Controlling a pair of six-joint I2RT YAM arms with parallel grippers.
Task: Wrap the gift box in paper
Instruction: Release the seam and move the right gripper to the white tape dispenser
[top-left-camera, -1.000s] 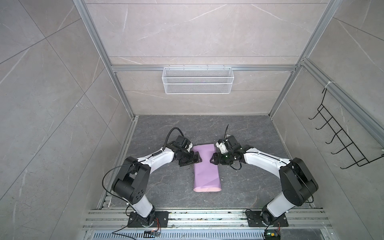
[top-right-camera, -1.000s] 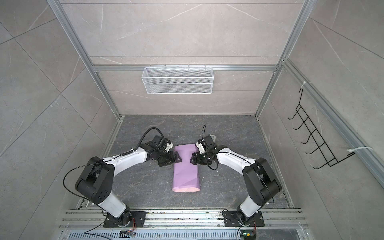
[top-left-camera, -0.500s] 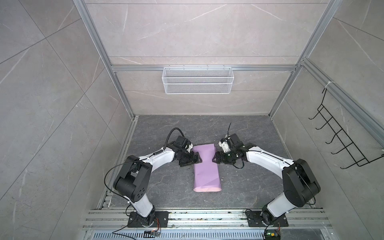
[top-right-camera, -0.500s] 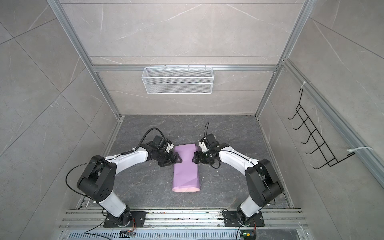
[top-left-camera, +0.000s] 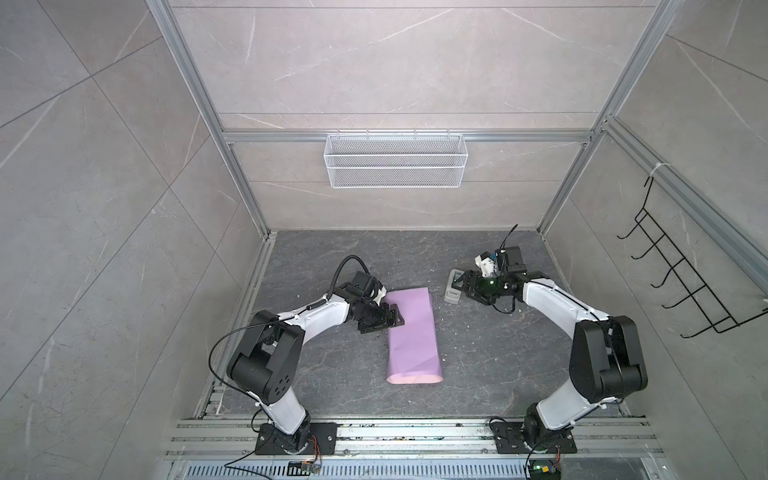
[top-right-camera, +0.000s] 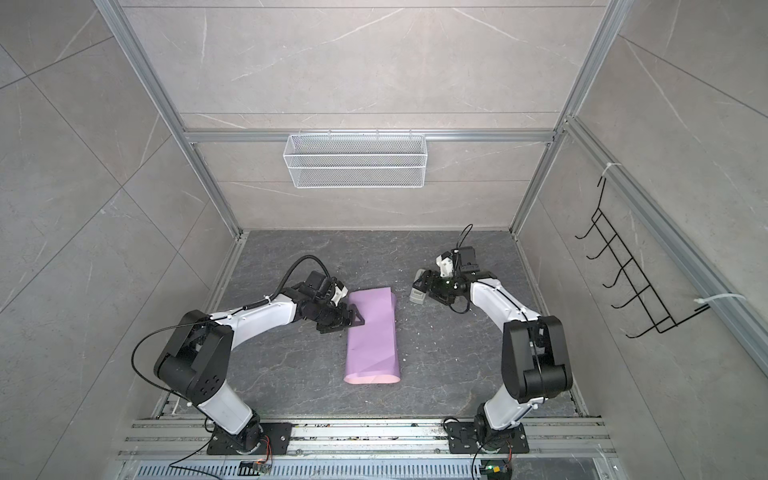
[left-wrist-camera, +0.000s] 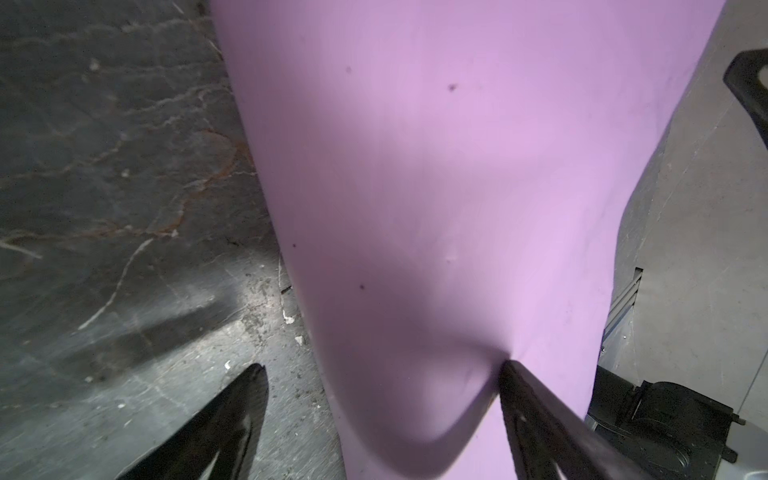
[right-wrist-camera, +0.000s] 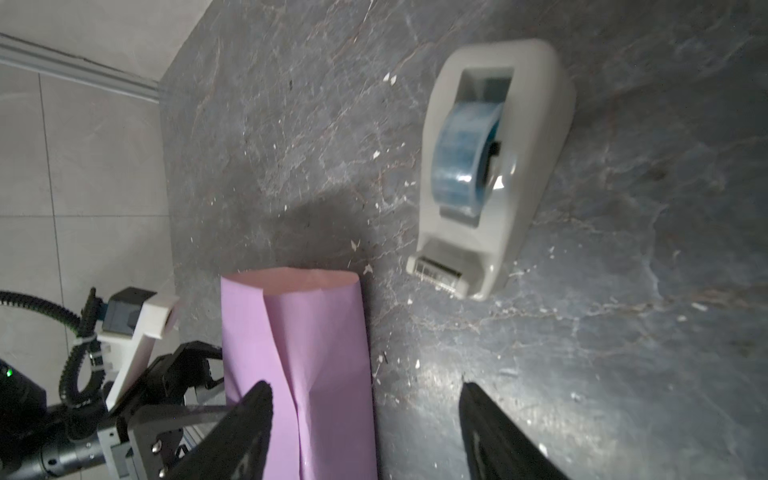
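One tape dispenser (right-wrist-camera: 494, 174) near the paper (right-wrist-camera: 316, 353)

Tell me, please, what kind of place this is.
Probably a robot test cell in a laboratory, not a home. An aluminium frame holds grey stone-look wall panels. A left arm and a right arm are bolted to a slotted rail, and a white wire basket hangs on the back wall.

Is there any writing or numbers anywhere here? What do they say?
None can be read.
The paper is plain lilac, with no print.
The tape dispenser shows no label or brand.
The small board at the near edge is too small to read.
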